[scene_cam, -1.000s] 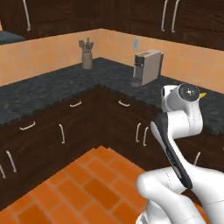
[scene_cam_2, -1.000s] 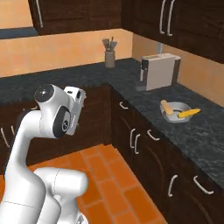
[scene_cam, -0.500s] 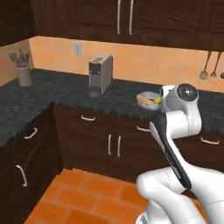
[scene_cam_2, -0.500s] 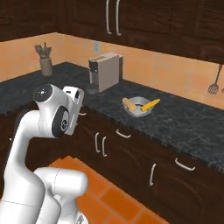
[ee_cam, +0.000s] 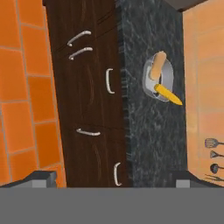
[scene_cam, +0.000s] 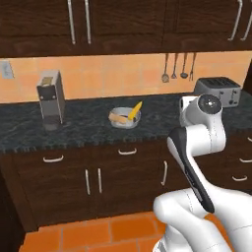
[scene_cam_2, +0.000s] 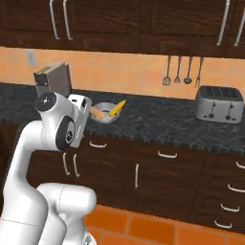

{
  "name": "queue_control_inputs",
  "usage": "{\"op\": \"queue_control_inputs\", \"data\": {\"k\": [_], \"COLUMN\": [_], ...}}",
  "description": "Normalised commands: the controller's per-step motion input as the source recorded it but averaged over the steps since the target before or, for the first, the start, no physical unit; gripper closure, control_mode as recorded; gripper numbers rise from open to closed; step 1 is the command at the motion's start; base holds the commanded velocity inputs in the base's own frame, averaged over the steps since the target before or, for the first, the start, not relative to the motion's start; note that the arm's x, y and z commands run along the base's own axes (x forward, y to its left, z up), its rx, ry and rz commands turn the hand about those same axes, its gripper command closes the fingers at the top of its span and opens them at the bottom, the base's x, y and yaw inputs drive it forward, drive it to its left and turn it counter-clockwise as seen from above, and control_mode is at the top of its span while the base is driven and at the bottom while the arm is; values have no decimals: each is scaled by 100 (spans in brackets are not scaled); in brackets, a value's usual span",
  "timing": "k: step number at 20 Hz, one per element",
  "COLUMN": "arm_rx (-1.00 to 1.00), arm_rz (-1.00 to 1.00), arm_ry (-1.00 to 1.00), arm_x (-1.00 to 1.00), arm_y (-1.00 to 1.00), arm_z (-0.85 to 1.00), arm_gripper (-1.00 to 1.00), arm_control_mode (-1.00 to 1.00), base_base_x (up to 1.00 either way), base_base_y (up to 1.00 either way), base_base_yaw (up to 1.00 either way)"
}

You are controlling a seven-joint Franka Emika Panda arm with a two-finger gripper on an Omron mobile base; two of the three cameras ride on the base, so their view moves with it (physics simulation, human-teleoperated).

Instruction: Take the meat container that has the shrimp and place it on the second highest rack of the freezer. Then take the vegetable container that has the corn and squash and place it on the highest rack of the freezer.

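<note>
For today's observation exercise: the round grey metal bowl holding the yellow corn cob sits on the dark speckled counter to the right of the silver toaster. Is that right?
Not quite. In the right base view the round grey metal bowl with the yellow corn cob sits on the dark speckled counter to the left of the silver toaster.

A round grey metal pan [scene_cam: 124, 119] sits on the dark speckled table [scene_cam: 88, 129], about midway between its front edge and the wall. In it lie a slim bright yellow corn cob [scene_cam: 135, 109] (one end tilted up over the rim) and a stubbier tan-orange squash [scene_cam: 117, 117] beside it.
</note>
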Motion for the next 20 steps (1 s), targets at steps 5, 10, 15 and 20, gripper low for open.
{"op": "queue_control_inputs", "data": {"k": [5, 10, 15, 20], "arm_rx": [0, 0, 0, 0], "arm_rz": [0, 0, 0, 0], "arm_ry": [0, 0, 0, 0], "arm_x": [0, 0, 0, 0], "arm_y": [0, 0, 0, 0], "arm_z": [0, 0, 0, 0], "arm_gripper": [-100, -100, -100, -100], "arm_control_mode": [100, 100, 100, 100], "base_base_x": [33, 48, 59, 41], "base_base_y": [84, 99, 32, -1], "base_base_yaw": [-50, -13, 18, 42]}}
